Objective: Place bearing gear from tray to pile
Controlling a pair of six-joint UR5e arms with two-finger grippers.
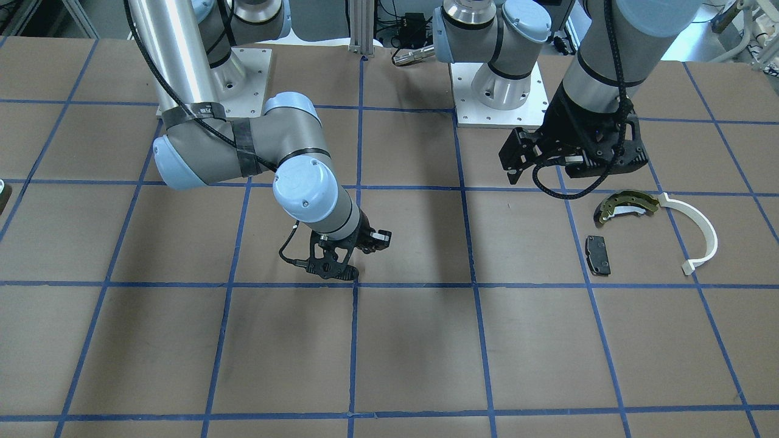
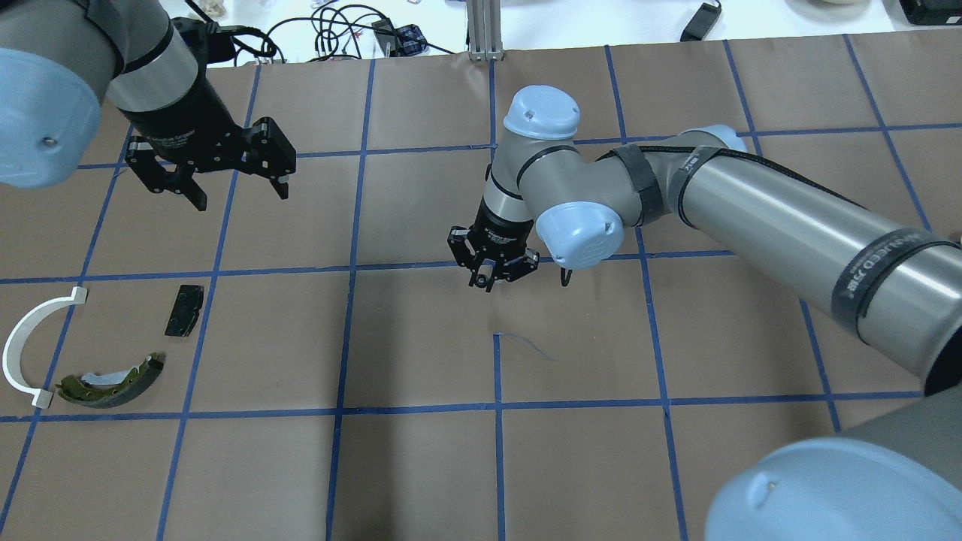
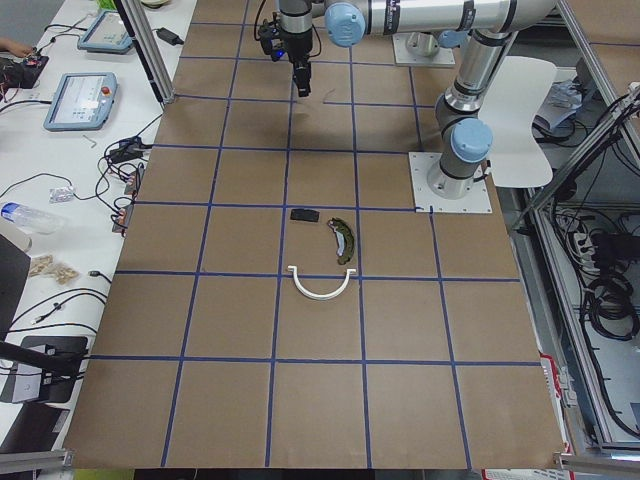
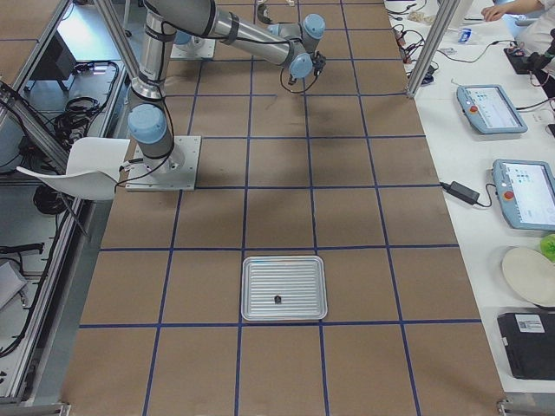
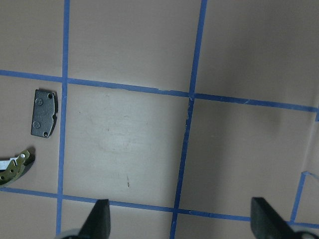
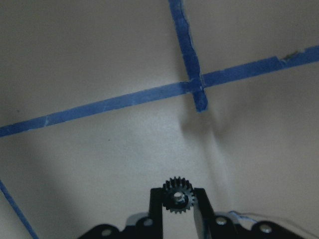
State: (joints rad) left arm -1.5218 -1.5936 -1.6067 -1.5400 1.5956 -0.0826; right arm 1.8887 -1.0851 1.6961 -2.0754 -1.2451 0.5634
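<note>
Seen from overhead, the brown bench, gridded with blue tape, carries an olive-gold brake shoe, a white arc at its 9 o'clock and a dark pad at its 1 o'clock. A silver tray also lies on it.

Brown table with a blue tape grid; white benches alongside, perhaps a white chair.

Left gripper jaws spread; right gripper jaws clamped.
</note>
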